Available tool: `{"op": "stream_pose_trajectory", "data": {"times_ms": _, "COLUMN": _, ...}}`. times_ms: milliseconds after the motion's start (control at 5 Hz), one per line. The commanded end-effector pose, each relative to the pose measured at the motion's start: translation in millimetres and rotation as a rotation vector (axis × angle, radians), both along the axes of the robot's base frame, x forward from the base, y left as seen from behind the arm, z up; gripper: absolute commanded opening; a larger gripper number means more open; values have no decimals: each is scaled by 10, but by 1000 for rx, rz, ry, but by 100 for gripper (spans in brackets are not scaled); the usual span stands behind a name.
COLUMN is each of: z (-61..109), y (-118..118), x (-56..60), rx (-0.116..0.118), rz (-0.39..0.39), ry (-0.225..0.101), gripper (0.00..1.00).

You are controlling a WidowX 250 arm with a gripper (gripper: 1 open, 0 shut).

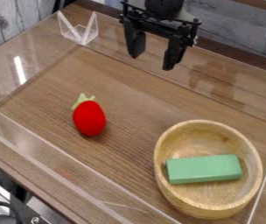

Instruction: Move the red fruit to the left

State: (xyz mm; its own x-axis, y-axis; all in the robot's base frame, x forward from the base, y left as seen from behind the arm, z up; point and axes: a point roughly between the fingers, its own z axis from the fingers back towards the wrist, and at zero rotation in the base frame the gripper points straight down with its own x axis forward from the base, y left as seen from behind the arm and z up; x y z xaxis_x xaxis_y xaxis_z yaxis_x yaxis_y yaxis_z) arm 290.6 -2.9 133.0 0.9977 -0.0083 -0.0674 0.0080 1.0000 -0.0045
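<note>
Pincer (153,59), black, hangs over the upper part of the bench (129,105), its two fingers spread wide apart, with nothing between them. Down and to the left of it in the view, well apart from both fingers, the red fruit (88,118) lies directly on the wood, nearer the bench's left edge than the right, its small green top (83,101) pointing up the view. To the pincer's left, by the upper left edge, is a whitish see-through thing (80,29), too unclear to name. Farthest off, at the bottom right corner, sits a round pale wooden bowl (194,140), with a green rectangular block (203,170) lying inside it.
</note>
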Motion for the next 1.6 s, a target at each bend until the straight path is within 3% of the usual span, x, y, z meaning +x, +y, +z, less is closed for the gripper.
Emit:
{"op": "stream_pose_trajectory", "data": {"times_ms": 0, "z": 2, "y": 100, "x": -134, "rx": -2, "rz": -30, "ry": 24, "gripper": 100}}
{"op": "stream_pose_trajectory", "data": {"times_ms": 200, "z": 15, "y": 372, "x": -430, "rx": -9, "rz": -70, "ry": 12, "gripper": 100}}
{"op": "stream_pose_trajectory", "data": {"times_ms": 400, "z": -59, "y": 530, "x": -670, "rx": -23, "rz": -147, "ry": -27, "gripper": 100}}
{"op": "stream_pose_trajectory", "data": {"times_ms": 600, "z": -142, "y": 585, "x": -792, "rx": -16, "rz": -189, "ry": -75, "gripper": 100}}
{"op": "stream_pose_trajectory", "data": {"times_ms": 800, "z": -254, "y": 560, "x": -818, "rx": -20, "rz": -182, "ry": -103, "gripper": 100}}
{"op": "stream_pose_trajectory", "data": {"times_ms": 1000, "z": -354, "y": 562, "x": -792, "rx": -21, "rz": -168, "ry": -112, "gripper": 100}}
{"op": "stream_pose_trajectory", "data": {"times_ms": 1400, "z": -542, "y": 732, "x": -691, "rx": -17, "rz": -61, "ry": -119, "gripper": 100}}
